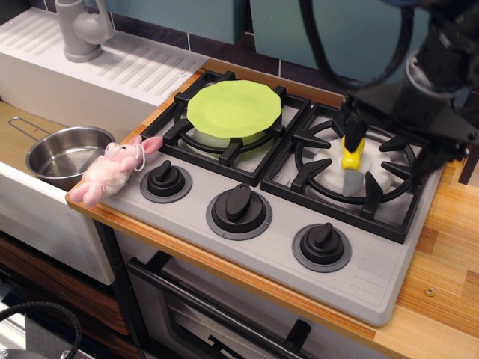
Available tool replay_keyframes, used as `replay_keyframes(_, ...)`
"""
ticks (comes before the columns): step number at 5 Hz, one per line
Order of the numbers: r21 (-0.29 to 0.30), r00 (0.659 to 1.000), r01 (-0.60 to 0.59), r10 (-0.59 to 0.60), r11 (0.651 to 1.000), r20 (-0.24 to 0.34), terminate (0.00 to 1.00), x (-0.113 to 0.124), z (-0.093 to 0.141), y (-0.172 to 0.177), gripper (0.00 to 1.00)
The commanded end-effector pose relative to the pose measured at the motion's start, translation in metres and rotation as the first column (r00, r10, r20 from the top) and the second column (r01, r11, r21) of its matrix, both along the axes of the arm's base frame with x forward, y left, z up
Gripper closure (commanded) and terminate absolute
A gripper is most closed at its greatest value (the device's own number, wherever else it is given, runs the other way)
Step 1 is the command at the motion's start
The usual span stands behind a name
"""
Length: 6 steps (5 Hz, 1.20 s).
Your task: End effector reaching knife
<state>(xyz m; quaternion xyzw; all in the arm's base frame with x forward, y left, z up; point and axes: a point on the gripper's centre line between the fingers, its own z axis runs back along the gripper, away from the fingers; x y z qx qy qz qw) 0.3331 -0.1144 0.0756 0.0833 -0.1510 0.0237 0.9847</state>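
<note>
The knife [350, 163] lies on the right burner grate [322, 161], its stubby yellow handle toward the back and its short grey blade toward the front. My big black gripper [391, 142] hangs over the back right of that burner with thick black cables above it. Its two prongs are spread wide apart and hold nothing. The left prong [352, 124] ends over the back end of the yellow handle, close to it; I cannot tell if it touches. The right prong [429, 161] is near the stove's right edge.
A lime green plate [233, 108] covers the left burner. Three black knobs [239, 209] line the stove front. A pink plush bunny [111, 169] lies at the stove's left corner beside a steel pot [66, 153]. A grey faucet [78, 30] stands at back left.
</note>
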Motion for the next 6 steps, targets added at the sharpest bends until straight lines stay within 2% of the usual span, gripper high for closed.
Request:
replay_keyframes(1, 0.045, 0.999, 0.041, -0.041, 0.998, -0.008, 0.00, 0.013, 0.051, 0.023, 0.00)
replay_keyframes(2, 0.046, 0.998, 0.058, -0.059, 0.997, 0.012, 0.00, 0.023, 0.042, 0.032, 0.00)
replay_keyframes(3, 0.018, 0.997, 0.057, -0.058, 0.998, 0.050, 0.00, 0.023, 0.023, 0.032, 0.00)
replay_keyframes(4, 0.014, 0.995, 0.059, -0.060, 0.998, 0.080, 0.00, 0.022, 0.007, 0.036, 0.00)
replay_keyframes(6, -0.030, 0.988, 0.017, -0.012, 0.999, 0.155, 0.00, 0.019, -0.025, 0.020, 0.00)
